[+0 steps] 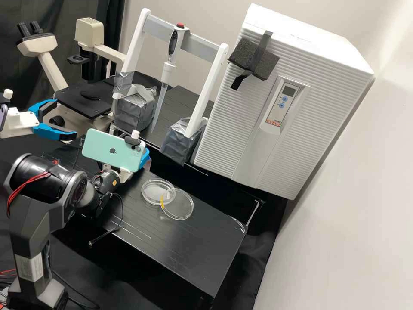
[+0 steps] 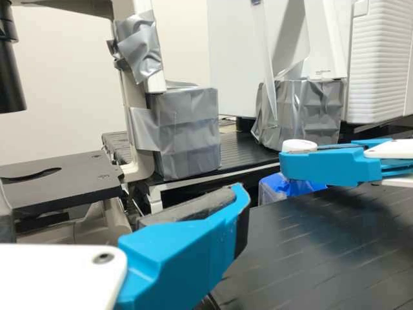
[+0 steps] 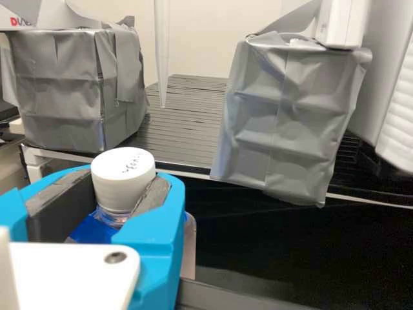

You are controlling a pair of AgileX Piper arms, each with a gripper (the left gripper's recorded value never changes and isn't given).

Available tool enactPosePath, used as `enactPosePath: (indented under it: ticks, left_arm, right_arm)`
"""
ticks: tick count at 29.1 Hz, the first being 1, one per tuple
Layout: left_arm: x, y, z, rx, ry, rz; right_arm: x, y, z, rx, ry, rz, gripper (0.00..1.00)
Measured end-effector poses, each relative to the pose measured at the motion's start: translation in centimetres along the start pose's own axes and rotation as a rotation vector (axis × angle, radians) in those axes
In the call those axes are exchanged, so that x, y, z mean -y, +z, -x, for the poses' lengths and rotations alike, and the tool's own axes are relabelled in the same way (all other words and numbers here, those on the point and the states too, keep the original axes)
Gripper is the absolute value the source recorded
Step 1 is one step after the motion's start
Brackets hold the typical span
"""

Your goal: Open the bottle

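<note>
A small clear bottle with a white cap [image 3: 122,169] and a blue label stands upright at the far edge of the front black bench [image 1: 193,241]. My right gripper [image 3: 119,188] is shut on its neck just under the cap. In the high view the cap [image 1: 135,134] is hidden behind the mint phone [image 1: 112,150] mounted on that arm. In the left wrist view the bottle [image 2: 284,188] and the right gripper's fingers [image 2: 335,163] are ahead to one side. My left gripper [image 1: 64,119] hangs open at the far left, apart from the bottle; one finger [image 2: 187,239] shows in its own view.
Two clear petri dishes [image 1: 158,190] [image 1: 177,206] lie on the bench. Behind, a pipette [image 1: 165,73] hangs in a white stand whose feet are tape-wrapped blocks [image 1: 134,107] [image 1: 183,137]. A large white machine [image 1: 284,99] fills the right, a microscope [image 1: 81,86] the back left.
</note>
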Motion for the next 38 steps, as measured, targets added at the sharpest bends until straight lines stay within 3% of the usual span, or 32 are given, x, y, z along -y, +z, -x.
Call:
enactPosePath:
  ticks: [28, 29, 35, 38]
  left_arm:
    - [-0.03, -0.13, 0.0, -0.014, 0.004, 0.007]
    - [-0.03, -0.13, 0.0, -0.014, 0.004, 0.007]
    - [-0.03, -0.13, 0.0, -0.014, 0.004, -0.001]
    - [-0.03, -0.13, 0.0, -0.014, 0.004, -0.007]
  right_arm:
    - [0.36, 0.38, -0.19, 0.014, -0.009, 0.004, 0.0]
    - [0.38, 0.4, -0.21, 0.013, -0.009, 0.004, 1.0]
    - [0.38, 0.4, -0.23, 0.01, -0.005, 0.004, 1.0]
    - [0.09, 0.14, -0.22, -0.018, 0.026, 0.006, 1.0]
